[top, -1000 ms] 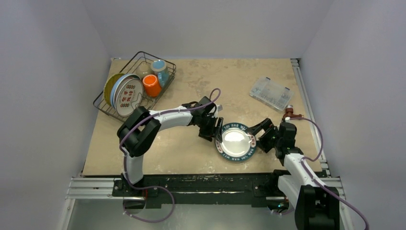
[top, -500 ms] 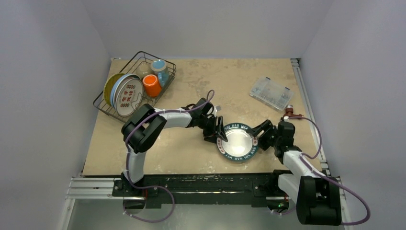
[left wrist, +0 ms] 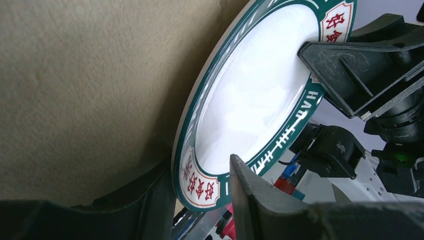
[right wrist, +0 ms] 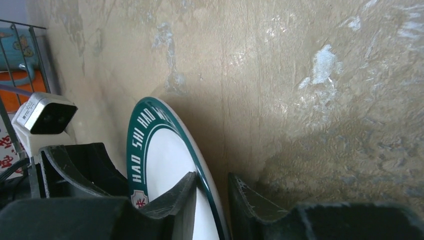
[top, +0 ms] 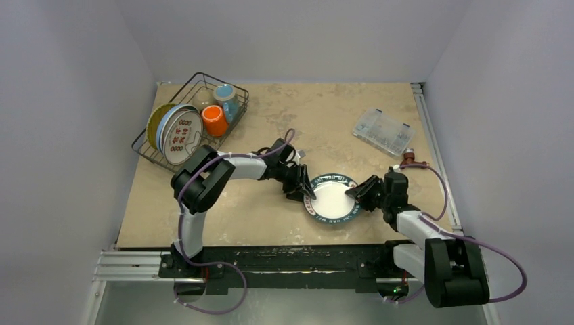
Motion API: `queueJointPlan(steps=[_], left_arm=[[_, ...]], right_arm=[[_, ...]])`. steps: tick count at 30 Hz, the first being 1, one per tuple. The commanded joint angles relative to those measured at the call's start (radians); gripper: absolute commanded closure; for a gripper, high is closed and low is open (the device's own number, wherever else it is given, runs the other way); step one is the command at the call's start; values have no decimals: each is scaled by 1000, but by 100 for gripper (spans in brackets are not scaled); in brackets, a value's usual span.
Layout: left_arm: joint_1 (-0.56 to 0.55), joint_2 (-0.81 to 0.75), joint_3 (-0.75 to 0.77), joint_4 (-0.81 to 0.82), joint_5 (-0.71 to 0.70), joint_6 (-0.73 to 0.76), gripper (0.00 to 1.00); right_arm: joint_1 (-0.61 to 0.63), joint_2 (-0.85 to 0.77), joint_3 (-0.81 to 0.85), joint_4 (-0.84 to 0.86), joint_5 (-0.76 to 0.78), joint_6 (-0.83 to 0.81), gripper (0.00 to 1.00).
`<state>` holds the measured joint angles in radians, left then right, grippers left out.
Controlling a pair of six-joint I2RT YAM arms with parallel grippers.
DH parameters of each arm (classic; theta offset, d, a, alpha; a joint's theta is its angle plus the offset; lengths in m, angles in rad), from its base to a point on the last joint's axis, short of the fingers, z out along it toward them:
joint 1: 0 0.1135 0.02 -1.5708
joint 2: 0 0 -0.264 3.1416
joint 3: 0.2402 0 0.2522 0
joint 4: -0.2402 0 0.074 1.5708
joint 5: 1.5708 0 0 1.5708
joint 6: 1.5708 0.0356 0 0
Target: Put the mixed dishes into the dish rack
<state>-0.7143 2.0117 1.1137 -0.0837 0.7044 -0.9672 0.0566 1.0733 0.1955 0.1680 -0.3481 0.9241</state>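
Right of the dish rack [top: 232, 112], on the open desk [top: 271, 217]: one white teal-rimmed plate [top: 332, 200], tilted. The left tool [top: 306, 191] is closing around its rack-side rim and the right tool [top: 357, 194] on its far rim.

Inside the rack:
- three plates on edge: yellow woven plate [top: 154, 122], blue plate [top: 164, 125], red-dotted plate [top: 181, 131]
- three cups: orange cup [top: 214, 120], blue mug [top: 225, 97], cream cup [top: 202, 100]

Farther right of the rack: one clear compartment box [top: 382, 132], well apart.
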Motion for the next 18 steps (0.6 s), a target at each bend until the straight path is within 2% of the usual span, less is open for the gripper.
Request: queueJointPlan(steps=[1, 5, 8, 13, 18], left_arm=[[-11, 26, -21, 103, 4, -45, 57], [30, 19, -70, 245, 60, -160, 49], [49, 11, -101, 349, 100, -240, 44], [49, 2, -121, 436, 133, -309, 44], [50, -11, -139, 523, 160, -353, 50]], right_arm=[[45, 15, 16, 11, -48, 36, 79], [46, -37, 25, -33, -14, 15, 100], [46, -94, 11, -13, -26, 28, 100], [46, -212, -36, 106, -63, 76, 100], [46, -370, -88, 180, -63, 117, 100]])
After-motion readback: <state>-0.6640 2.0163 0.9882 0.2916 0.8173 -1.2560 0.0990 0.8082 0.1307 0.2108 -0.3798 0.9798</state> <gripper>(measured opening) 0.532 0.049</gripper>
